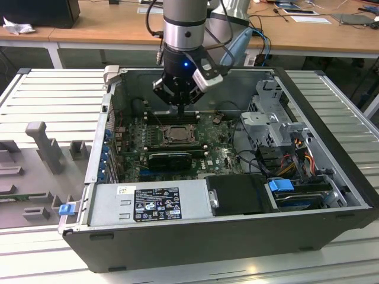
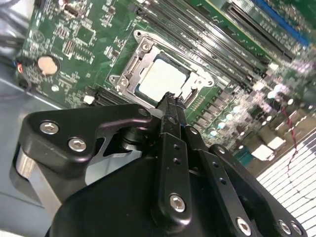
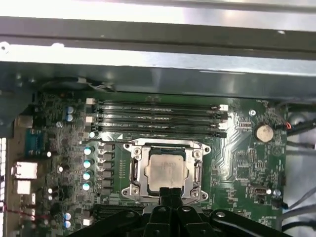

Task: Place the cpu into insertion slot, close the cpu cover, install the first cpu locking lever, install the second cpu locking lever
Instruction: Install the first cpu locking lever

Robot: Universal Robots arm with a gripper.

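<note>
Looking into the open computer case (image 1: 237,236) on the slatted bench (image 1: 53,89), found the cpu (image 3: 164,170) lying flat in the insertion slot (image 3: 127,148) on the green circuit board (image 3: 237,163), just beside the long black memory slots (image 3: 158,118). Found the cpu cover (image 3: 134,170) down over it, framing the pale metal top through its square window. Judged the first two steps done on that showing.

Noted the pincer (image 3: 170,191) above the slot, pinched to a single narrow tip with nothing seen between the fingers. Could not tell how far that tip hung above the metal frame. Could not make out either locking lever well enough to call it latched or free.

Took the step in hand to be the first locking lever, going by the closed tip parked above the socket. Reckoned that such a move would call for a steady push with the closed tip against thin sprung wire, kept clear of the cpu top and of the small parts crowding the board. Rated slipping off so narrow a lever as the main risk.
</note>
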